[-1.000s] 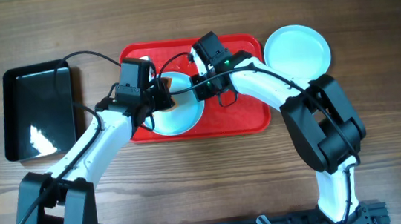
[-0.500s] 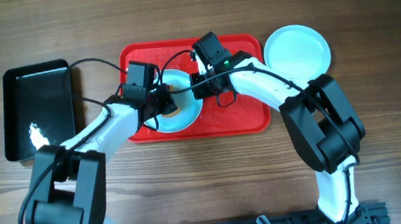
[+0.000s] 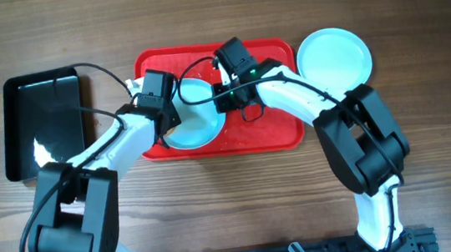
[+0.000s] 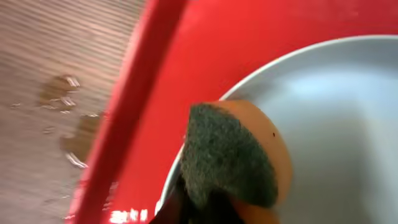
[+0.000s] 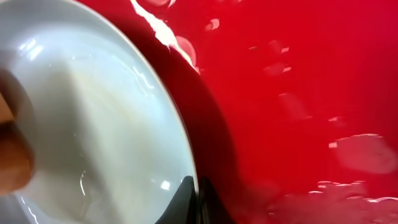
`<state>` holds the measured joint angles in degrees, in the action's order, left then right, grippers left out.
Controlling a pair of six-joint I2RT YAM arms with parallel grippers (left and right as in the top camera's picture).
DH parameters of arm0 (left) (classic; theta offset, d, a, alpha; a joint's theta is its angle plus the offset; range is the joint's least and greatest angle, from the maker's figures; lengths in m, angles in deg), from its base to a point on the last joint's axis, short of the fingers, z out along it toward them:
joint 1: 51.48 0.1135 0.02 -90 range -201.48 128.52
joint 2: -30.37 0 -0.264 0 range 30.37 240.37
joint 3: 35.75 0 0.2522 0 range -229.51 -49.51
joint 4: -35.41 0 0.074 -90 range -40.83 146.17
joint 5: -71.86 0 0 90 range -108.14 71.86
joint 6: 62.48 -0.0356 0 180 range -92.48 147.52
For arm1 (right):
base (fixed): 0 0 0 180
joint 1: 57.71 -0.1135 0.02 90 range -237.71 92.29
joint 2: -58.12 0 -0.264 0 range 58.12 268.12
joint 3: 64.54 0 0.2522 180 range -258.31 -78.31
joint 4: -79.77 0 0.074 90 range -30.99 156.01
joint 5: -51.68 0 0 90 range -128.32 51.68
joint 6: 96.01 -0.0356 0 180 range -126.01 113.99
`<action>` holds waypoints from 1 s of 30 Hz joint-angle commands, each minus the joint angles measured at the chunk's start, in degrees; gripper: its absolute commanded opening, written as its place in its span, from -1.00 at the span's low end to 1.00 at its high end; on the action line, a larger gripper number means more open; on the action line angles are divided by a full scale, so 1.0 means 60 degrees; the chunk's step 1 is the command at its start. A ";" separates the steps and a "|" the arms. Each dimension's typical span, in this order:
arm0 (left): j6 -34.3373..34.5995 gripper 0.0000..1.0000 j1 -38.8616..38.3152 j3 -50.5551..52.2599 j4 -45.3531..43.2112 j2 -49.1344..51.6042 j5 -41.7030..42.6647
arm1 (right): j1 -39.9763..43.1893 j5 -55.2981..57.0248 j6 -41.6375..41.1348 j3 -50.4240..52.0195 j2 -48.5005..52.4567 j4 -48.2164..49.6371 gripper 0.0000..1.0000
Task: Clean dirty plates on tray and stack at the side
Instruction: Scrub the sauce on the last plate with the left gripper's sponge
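Turquoise plate (image 3: pixel 202 125), inside the red tray (image 3: pixel 281 133) and pinched at its rim by the right gripper (image 5: pixel 191 200), could tip or slip free if the sponge (image 4: pixel 231 163), clamped in the left gripper (image 4: pixel 208 208), scrubs too hard near the edge just ahead.

The overhead camera looks straight down from high above the table, with the red tray (image 3: pixel 281 133) near mid-frame. Both wrist cameras sit very close over the tray, the left at its left rim and the right further in. All three views share the plate (image 3: pixel 205 128) on the tray.
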<state>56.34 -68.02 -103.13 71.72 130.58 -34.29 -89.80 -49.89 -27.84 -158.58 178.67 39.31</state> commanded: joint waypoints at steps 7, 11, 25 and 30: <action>-0.0004 -0.92 0.0255 -0.0040 0.0033 -0.2816 -0.0033 | 0.0168 0.0721 -0.0142 0.0087 0.0321 -0.0160 -0.91; 0.0033 -0.92 0.0255 0.0033 -0.0015 -0.2674 0.1351 | 0.0168 0.0685 -0.0146 0.0087 0.0321 -0.0160 -0.91; 0.0670 -0.92 0.0229 0.0033 -0.2557 0.1067 0.4994 | 0.0168 0.0685 -0.0189 0.0087 0.0321 -0.0164 -0.91; 0.0488 -0.92 0.0266 0.0033 -0.1698 0.1104 0.2779 | 0.0168 0.0696 -0.0178 0.0087 0.0321 -0.0197 -0.92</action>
<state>59.58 -66.36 -103.33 57.18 135.06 -8.95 -88.73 -48.34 -28.54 -158.60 178.67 39.07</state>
